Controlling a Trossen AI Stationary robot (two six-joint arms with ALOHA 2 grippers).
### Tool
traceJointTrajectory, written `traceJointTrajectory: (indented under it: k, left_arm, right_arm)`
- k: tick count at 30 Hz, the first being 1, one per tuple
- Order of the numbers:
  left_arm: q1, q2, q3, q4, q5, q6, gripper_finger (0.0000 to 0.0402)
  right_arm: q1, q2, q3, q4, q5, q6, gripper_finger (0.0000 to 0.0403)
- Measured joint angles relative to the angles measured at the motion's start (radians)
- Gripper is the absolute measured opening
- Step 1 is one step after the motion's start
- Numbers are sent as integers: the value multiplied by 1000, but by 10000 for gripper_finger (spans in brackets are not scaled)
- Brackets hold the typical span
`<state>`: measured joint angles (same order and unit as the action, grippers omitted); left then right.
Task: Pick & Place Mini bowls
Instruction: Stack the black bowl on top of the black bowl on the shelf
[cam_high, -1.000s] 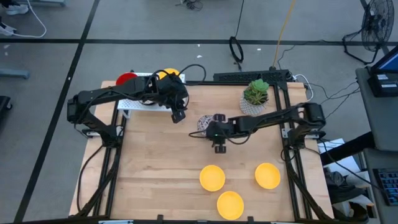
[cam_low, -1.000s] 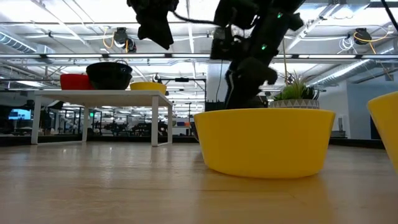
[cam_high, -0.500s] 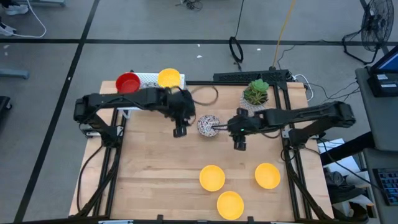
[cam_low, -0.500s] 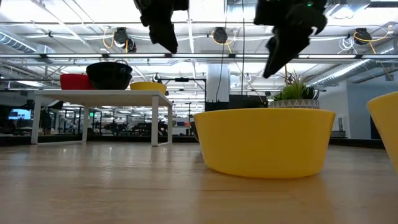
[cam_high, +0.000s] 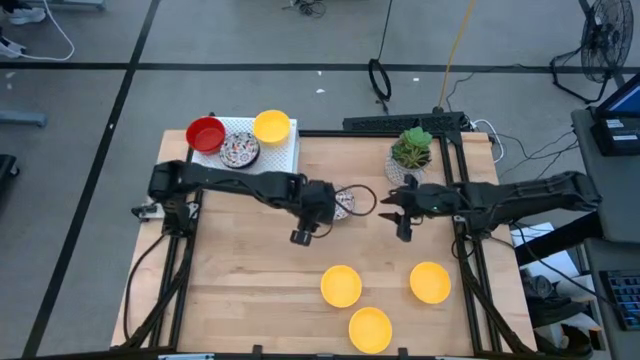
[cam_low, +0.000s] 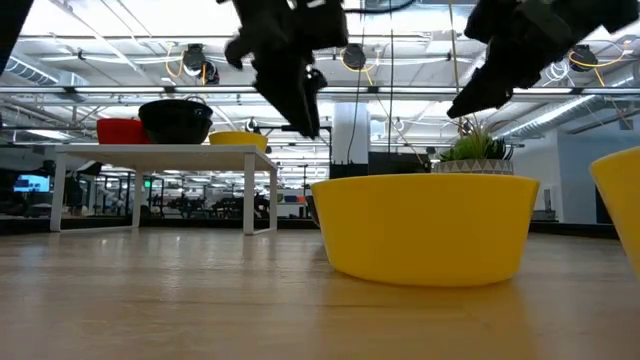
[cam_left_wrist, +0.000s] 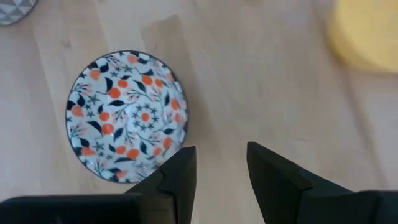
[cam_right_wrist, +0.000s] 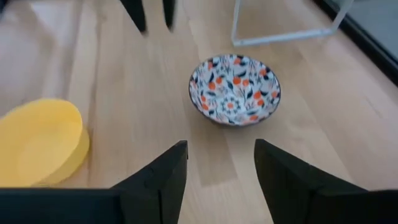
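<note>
I see the small round white bowl with an orange-and-navy floral pattern (cam_left_wrist: 127, 116) sitting free on the pale wooden table (cam_high: 240, 280). Left gripper (cam_left_wrist: 219, 163) hangs just over its rim, fingers parted, empty. Right gripper (cam_right_wrist: 219, 155) sits near the bowl on its opposite side, fingers partly open, holding nothing.

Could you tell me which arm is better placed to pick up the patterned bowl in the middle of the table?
Probably the left. The left gripper hovers open right beside the patterned bowl, which takes up part of its wrist view. The right gripper, also open, is farther from it, on the other side.
</note>
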<state>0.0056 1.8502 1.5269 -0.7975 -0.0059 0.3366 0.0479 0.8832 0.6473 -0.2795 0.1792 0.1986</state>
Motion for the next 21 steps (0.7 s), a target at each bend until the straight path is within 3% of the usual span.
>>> traceJointTrajectory:
  k: [8,21]
  left_arm:
    - [14,105,0,100,-42,28,145]
    - [53,195,0,161,-46,27,145]
  right_arm:
    - [0,-88,-170,231,0,-2,173]
    - [0,-112,-214,363,-1,-30,173]
